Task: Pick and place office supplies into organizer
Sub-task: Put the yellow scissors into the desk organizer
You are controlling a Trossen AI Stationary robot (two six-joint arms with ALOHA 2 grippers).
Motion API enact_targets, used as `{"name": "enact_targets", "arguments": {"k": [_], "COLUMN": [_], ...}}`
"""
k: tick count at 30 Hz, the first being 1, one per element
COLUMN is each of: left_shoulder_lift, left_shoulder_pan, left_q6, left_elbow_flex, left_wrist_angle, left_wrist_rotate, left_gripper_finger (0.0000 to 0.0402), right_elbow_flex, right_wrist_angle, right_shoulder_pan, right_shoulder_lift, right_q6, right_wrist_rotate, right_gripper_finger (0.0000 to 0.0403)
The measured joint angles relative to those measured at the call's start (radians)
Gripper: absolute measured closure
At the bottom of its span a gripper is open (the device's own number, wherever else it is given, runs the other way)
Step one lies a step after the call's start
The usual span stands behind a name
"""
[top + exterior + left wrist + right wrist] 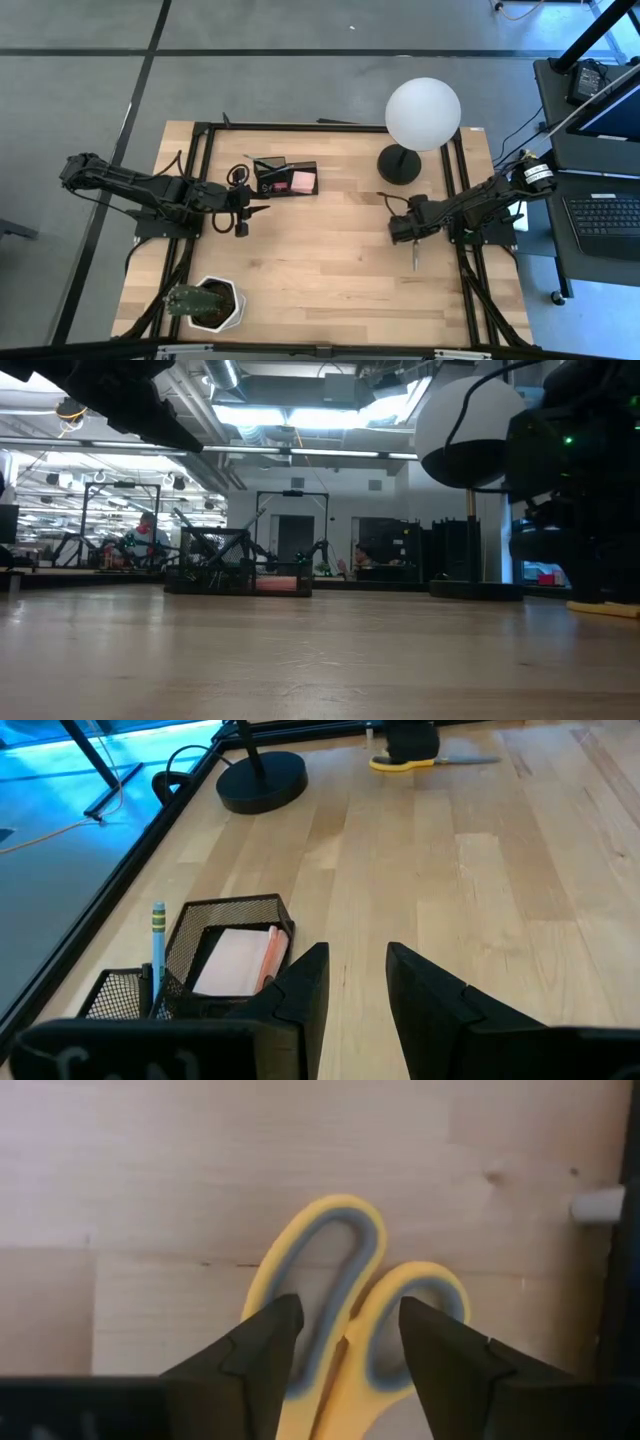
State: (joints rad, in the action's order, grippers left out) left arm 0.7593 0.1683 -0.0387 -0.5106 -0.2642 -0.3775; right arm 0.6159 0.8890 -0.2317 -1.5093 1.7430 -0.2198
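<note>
The yellow-handled scissors point(335, 1275) lie flat on the table near its right edge, their blade point(415, 258) pointing toward the near edge. My right gripper point(350, 1335) is open right above the handle loops, one finger over each. The black mesh organizer point(287, 178) stands at the table's far middle and holds a pink sticky-note pad point(235, 960) and a pencil point(158, 935). My left gripper point(357, 985) hovers open just on the near side of the organizer point(225, 935), touching nothing. My right gripper points down at the scissors' handle end point(330, 1230) from above, its fingers point(265, 1345) overlapping the two yellow loops where they meet. Whether the fingers touch the handles, I cannot tell. The scissors rest flat on the wood.
A lamp with a white globe point(422, 113) and a round black base point(400, 163) stands at the far right, close to the right arm. A white plant pot point(208, 303) sits at the near left corner. Bare wood point(330, 250) stretches between the two grippers.
</note>
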Motion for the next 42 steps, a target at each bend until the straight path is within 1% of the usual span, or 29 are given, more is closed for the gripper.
{"name": "enact_targets", "arguments": {"k": [4,10,15,20,21,22,24,25,27,29,30,34,35,39,42], "left_shoulder_lift": [0.000,0.000,0.000,0.000,0.000,0.000,0.000,0.000,0.000,0.000,0.002,0.011,0.015,0.029,0.047], "left_shoulder_pan": [0.000,0.000,0.000,0.000,0.000,0.000,0.000,0.000,0.000,0.000,0.000,-0.001,-0.001,-0.001,-0.001], "left_q6": [0.000,0.000,0.000,0.000,0.000,0.000,0.000,0.000,0.000,0.000,0.000,0.000,0.001,0.041,0.041], "left_elbow_flex": [0.000,0.000,0.000,0.000,0.000,0.000,0.000,0.000,0.000,0.000,0.000,0.000,0.000,0.000,0.000], "left_wrist_angle": [0.000,0.000,0.000,0.001,0.001,0.001,0.002,0.002,0.007,0.007,0.013,0.017,0.022,0.047,0.073], "left_wrist_rotate": [0.000,0.000,0.000,0.000,0.000,0.000,0.000,0.000,-0.001,-0.005,-0.007,-0.019,-0.023,-0.024,-0.008], "left_gripper_finger": [0.0304,0.0304,0.0304,0.0304,0.0304,0.0304,0.0304,0.0304,0.0304,0.0304,0.0304,0.0304,0.0304,0.0304,0.0304], "right_elbow_flex": [0.000,0.000,0.011,0.050,0.059,0.066,0.083,0.091,0.065,0.056,0.064,0.076,0.077,0.079,0.072], "right_wrist_angle": [-0.006,-0.020,-0.025,-0.038,-0.074,-0.145,-0.400,-0.452,-0.522,-0.669,-0.707,-0.693,-0.696,-0.730,-0.791], "right_shoulder_pan": [0.000,0.000,0.001,0.002,0.002,0.002,0.003,0.005,0.011,0.015,0.017,0.037,0.039,0.043,0.044], "right_shoulder_lift": [0.000,0.000,-0.002,-0.008,-0.008,-0.007,-0.009,-0.010,-0.002,-0.033,-0.035,-0.109,-0.131,-0.164,-0.163], "right_q6": [-0.096,-0.191,-0.323,-0.531,-0.572,-0.610,-0.678,-0.720,-0.858,-0.981,-1.015,-1.021,-1.027,-1.098,-1.192], "right_wrist_rotate": [-0.001,-0.007,-0.008,0.006,0.013,0.018,0.061,0.090,0.154,0.168,0.159,0.148,0.126,0.083,0.063], "right_gripper_finger": [0.0228,0.0257,0.0275,0.0283,0.0283,0.0283,0.0284,0.0284,0.0284,0.0284,0.0284,0.0284,0.0284,0.0284,0.0284]}}
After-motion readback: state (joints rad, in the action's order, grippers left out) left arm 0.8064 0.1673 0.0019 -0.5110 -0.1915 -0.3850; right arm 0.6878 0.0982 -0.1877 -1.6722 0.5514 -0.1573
